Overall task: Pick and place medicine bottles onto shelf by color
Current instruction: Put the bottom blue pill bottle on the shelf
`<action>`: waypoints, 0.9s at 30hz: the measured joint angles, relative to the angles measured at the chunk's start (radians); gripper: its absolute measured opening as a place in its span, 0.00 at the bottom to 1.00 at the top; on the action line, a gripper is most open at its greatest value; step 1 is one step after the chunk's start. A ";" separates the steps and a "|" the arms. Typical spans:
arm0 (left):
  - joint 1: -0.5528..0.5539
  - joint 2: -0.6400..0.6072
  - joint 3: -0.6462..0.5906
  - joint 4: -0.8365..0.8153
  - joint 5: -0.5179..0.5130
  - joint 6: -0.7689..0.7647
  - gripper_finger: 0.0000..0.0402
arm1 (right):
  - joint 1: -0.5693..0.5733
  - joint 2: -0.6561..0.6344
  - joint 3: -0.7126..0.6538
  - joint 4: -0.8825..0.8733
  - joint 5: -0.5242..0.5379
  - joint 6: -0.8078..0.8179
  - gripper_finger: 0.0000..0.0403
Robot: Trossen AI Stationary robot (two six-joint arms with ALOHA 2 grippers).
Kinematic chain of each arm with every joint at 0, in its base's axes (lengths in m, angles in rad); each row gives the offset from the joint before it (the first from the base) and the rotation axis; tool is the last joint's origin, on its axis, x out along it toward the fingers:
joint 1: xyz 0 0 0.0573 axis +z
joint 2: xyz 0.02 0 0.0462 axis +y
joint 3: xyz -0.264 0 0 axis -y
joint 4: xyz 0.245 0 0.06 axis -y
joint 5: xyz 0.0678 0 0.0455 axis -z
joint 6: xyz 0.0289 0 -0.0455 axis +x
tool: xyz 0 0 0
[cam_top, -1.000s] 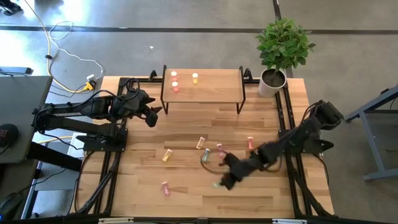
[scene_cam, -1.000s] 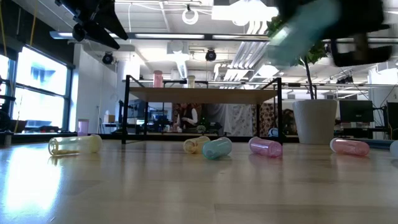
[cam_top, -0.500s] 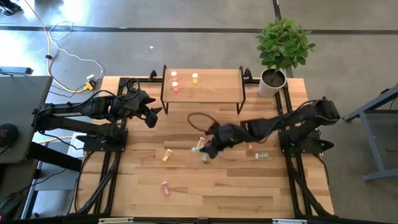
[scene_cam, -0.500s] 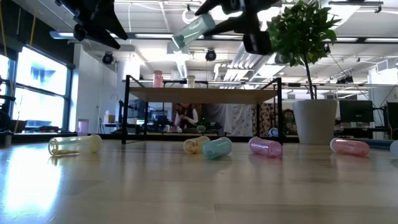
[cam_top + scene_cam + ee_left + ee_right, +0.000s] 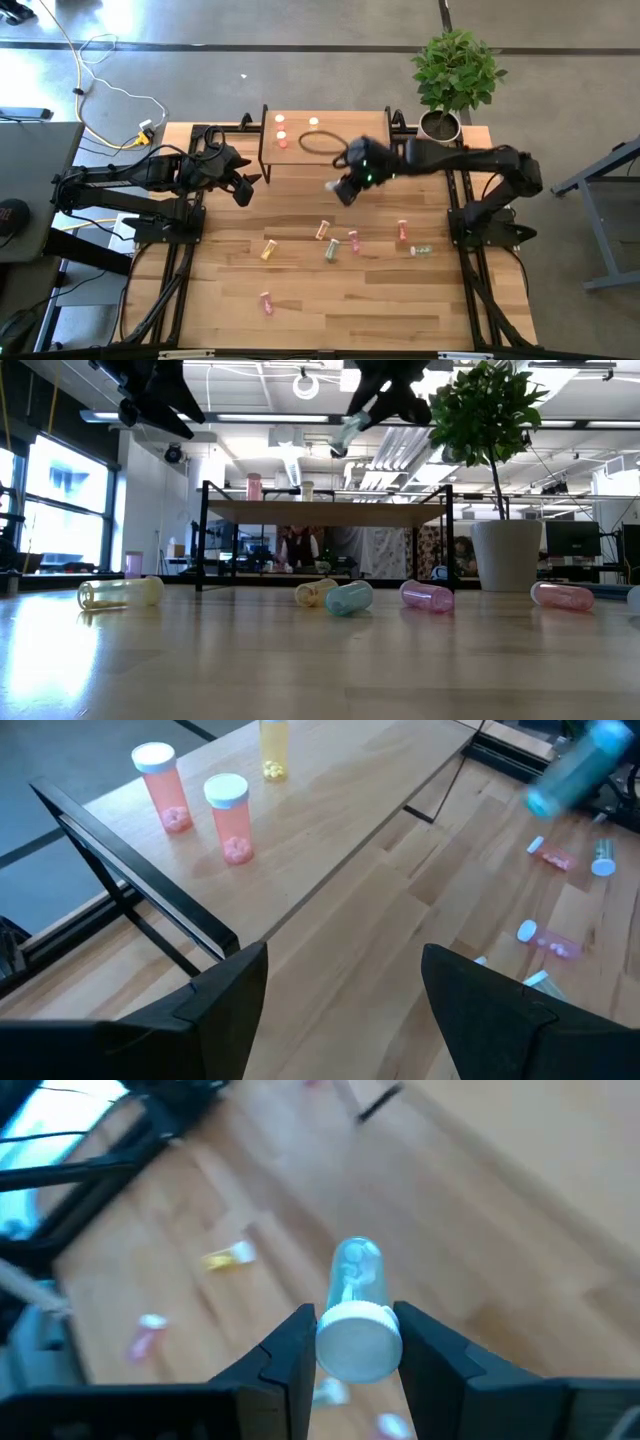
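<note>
My right gripper (image 5: 343,186) is shut on a pale green medicine bottle (image 5: 357,1305) with a white cap, in the air just in front of the shelf (image 5: 350,145). The bottle also shows in the low view (image 5: 350,431) and the left wrist view (image 5: 578,772). Two red-orange bottles (image 5: 281,131) and one yellow bottle (image 5: 314,124) stand upright on the shelf's left part. Several yellow, pink and pale green bottles (image 5: 332,250) lie on their sides on the table. My left gripper (image 5: 245,185) waits open and empty left of the shelf. My right gripper pinches the pale green bottle between its two fingers (image 5: 292,1348), on the body just beyond the white cap (image 5: 352,1280). The cap end faces the wrist and the body points away past the fingertips. The bottle is tilted and lifted clear of the table.
A potted plant (image 5: 452,80) stands at the far right corner beside the shelf. Loose bottles lie on the table: yellow (image 5: 269,249) (image 5: 322,230), pink (image 5: 354,241) (image 5: 403,230) (image 5: 266,302), pale green (image 5: 421,250). The shelf's right part is bare wood.
My right gripper, shut on the pale green bottle throughout, has swung from the near middle of the table toward the far edge and a little left, up to the front of the shelf. The bottle has stayed clear of the table.
</note>
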 joint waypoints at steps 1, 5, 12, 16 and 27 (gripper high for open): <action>0.000 0.000 0.000 0.000 0.000 0.000 0.64 | -0.024 0.000 0.024 -0.038 0.000 -0.029 0.27; 0.000 0.000 0.000 0.000 0.000 0.000 0.64 | -0.126 0.000 0.100 -0.160 0.001 -0.148 0.27; 0.000 0.017 0.000 0.007 -0.002 0.007 0.64 | -0.305 0.000 0.186 -0.258 0.001 -0.367 0.27; 0.000 0.043 0.000 0.016 -0.013 0.007 0.64 | -0.392 0.000 0.223 -0.299 0.001 -0.468 0.27; 0.000 0.105 0.000 0.018 -0.053 -0.036 0.64 | -0.565 0.001 0.316 -0.372 0.000 -0.567 0.27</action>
